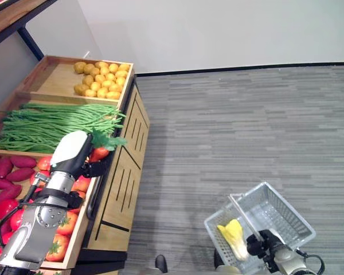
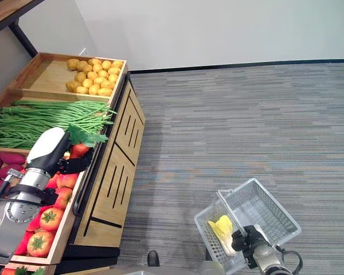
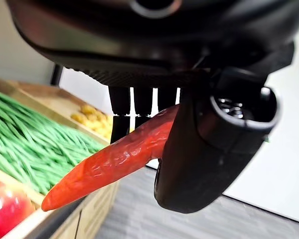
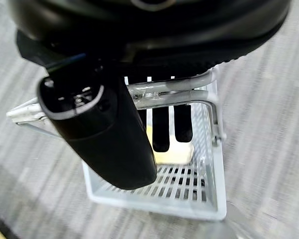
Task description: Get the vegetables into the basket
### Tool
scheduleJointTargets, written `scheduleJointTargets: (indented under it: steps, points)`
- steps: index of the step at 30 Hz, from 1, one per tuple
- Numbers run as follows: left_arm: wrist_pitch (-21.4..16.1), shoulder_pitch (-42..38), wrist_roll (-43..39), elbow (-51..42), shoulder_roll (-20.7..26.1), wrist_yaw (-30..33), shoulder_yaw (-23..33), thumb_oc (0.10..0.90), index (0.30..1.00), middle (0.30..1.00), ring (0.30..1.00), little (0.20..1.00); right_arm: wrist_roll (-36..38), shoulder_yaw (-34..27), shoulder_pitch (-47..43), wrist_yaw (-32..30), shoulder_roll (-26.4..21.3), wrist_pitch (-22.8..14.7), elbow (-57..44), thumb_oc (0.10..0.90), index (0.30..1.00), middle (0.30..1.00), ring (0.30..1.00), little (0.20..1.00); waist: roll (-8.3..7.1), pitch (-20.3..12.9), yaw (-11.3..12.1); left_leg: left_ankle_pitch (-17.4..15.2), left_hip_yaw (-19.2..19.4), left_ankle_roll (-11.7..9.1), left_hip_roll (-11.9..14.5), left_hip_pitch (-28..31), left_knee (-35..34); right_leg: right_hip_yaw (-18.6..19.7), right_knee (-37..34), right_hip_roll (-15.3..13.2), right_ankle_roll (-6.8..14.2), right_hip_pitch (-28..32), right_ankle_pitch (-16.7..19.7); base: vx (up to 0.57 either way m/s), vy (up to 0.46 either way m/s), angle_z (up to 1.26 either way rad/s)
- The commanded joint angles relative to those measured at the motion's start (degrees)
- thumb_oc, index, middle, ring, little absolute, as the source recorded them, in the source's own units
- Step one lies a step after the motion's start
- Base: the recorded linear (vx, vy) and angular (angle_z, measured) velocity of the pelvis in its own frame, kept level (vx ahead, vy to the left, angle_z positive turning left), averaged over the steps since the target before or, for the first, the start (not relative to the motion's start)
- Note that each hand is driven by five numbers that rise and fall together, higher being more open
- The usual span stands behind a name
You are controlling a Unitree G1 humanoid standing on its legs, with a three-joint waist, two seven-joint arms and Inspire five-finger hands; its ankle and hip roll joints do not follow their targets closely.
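My left hand [image 1: 93, 168] is above the stand's front edge, by the tomato crate. It is shut on a red tapered vegetable [image 3: 114, 159] with a green leafy top [image 1: 106, 139]. The vegetable's red body [image 2: 78, 150] pokes out past the fingers, over the crate's rim. My right hand [image 1: 264, 243] is low at the right, curled around the handle [image 4: 169, 90] of a light grey plastic basket [image 1: 288, 209] over the carpet. A pale yellow leafy vegetable [image 1: 233, 235] lies inside the basket [image 4: 209, 164].
A wooden stand on the left has crates of potatoes [image 1: 101, 77], long green beans [image 1: 51, 123], tomatoes [image 1: 66, 221] and purple-red sweet potatoes [image 1: 6, 172]. Grey carpet [image 1: 235, 132] stretches between the stand and the basket, with a white wall behind.
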Motion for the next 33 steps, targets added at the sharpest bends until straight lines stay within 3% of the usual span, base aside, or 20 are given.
scheduleJointTargets:
  steps: [1,13,21,33]
  points:
    - [-2.3,-7.9,-1.5,-3.3,4.1,2.1,0.0,0.400,0.300,0.300,0.300,0.300,2.8,1.5,-12.1,-1.5,-2.2,-3.8,-5.8,0.400,0.300,0.300,0.300,0.300,-2.20,-1.8,-0.5,-2.5,-0.6,-0.7,-2.4,1.1,0.4,-1.6,1.0,-3.2,4.8,2.8,-3.4,0.00,0.000,-0.08]
    - [-1.3,-11.8,-1.9,0.9,2.8,2.0,-4.8,0.400,0.300,0.300,0.300,0.300,2.5,3.8,-25.0,-2.8,-7.8,-2.5,-12.1,0.400,0.300,0.300,0.300,0.300,-0.42,-1.2,0.7,-1.5,-0.6,-1.0,-2.4,-0.6,0.4,-2.0,0.9,-3.6,4.6,1.1,-2.9,0.00,-0.001,-0.01]
    - [0.6,-16.9,1.4,9.1,0.5,2.0,-9.5,0.400,0.300,0.300,0.300,0.300,0.6,7.4,-29.0,-1.2,-5.9,-1.8,-25.5,0.400,0.300,0.300,0.300,0.300,0.50,-1.0,-0.1,-1.1,0.1,-1.3,-2.0,-1.1,0.4,-1.6,0.7,-3.3,4.2,0.4,-2.8,0.00,-0.003,-0.01]
    - [1.1,-25.0,4.1,16.9,-3.9,1.8,-17.1,0.400,0.300,0.300,0.300,0.300,1.2,12.7,-31.9,1.4,-2.2,-2.2,-34.2,0.400,0.300,0.300,0.300,0.300,0.62,-0.7,-1.6,-1.0,0.8,-1.5,-1.6,-1.7,0.4,-1.1,0.7,-3.1,4.0,-0.5,-2.7,0.00,-0.008,-0.02]
